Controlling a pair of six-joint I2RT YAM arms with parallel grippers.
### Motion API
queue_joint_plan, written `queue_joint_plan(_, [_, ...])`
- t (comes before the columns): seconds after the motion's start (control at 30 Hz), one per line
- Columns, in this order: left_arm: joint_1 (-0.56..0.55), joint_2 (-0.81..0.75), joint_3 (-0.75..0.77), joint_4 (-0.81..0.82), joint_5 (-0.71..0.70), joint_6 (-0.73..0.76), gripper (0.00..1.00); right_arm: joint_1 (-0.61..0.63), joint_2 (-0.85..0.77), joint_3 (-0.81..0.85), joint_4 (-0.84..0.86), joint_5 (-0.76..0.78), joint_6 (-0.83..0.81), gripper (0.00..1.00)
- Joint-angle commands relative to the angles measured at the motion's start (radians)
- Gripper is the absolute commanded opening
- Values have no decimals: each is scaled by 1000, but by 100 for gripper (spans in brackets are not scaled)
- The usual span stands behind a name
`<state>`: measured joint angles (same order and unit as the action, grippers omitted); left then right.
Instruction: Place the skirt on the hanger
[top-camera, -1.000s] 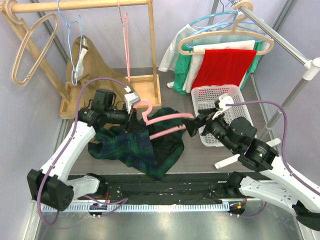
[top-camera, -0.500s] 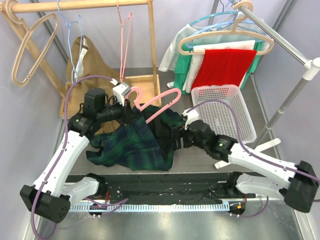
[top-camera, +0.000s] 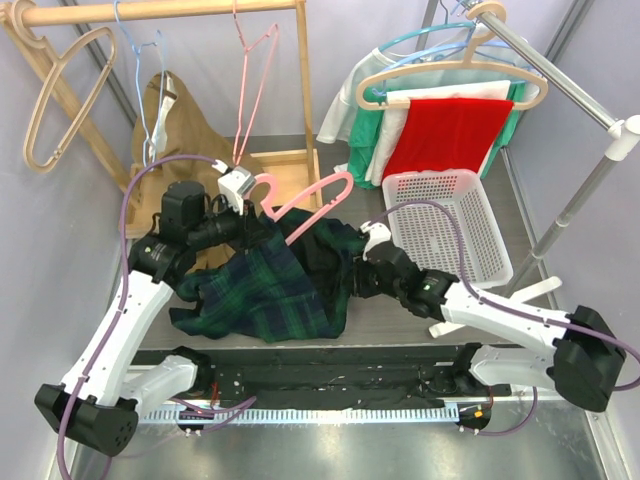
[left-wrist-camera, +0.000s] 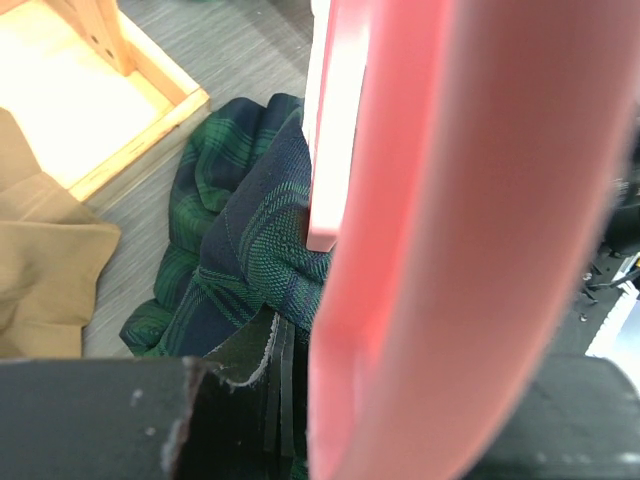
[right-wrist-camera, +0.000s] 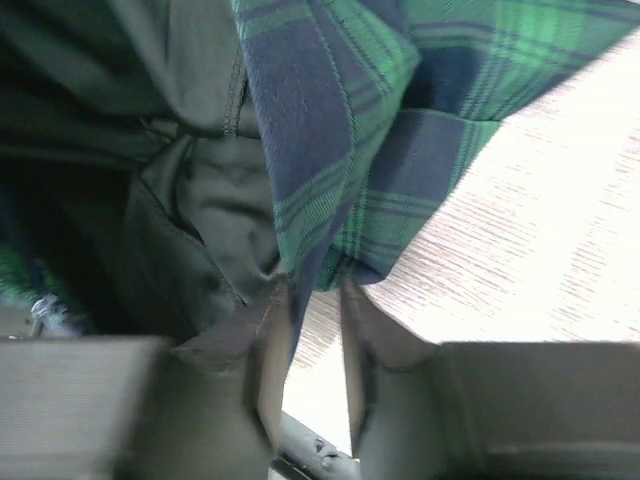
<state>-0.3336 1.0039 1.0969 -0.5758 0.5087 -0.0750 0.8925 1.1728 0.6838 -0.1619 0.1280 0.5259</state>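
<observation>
Pink plastic hanger (top-camera: 312, 192) is sitting clamped in the left claw (top-camera: 255, 215), its bars jutting out past the fingertips toward the right claw (top-camera: 358, 280). The green tartan skirt (top-camera: 270, 290) is hanging directly beneath the left claw, its upper part bunching against the hanger and its lower folds spreading over the grey table (top-camera: 400, 322); whether the cloth is threaded over a bar cannot be told. The right claw is clenching the skirt's near edge low over the table, with a fold of plaid pinched between its nearly closed fingers (right-wrist-camera: 265, 350). A white basket (top-camera: 450, 178) is standing just beyond that claw's outer side.
</observation>
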Motion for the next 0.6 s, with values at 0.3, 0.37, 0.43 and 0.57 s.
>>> queue_joint_plan(0.3, [1, -67, 23, -30, 5, 43, 0, -182, 59, 97, 62, 32, -30, 1])
queue_joint_plan(0.37, [2, -71, 24, -39, 22, 50, 0, -249, 91, 126, 76, 27, -44, 1])
queue_joint_plan(0.43, [2, -76, 21, -48, 25, 53, 0, -292, 117, 175, 93, 15, -53, 1])
queue_joint_plan(0.57, [2, -87, 9, -55, 65, 64, 0, -372, 197, 337, 108, -17, -90, 1])
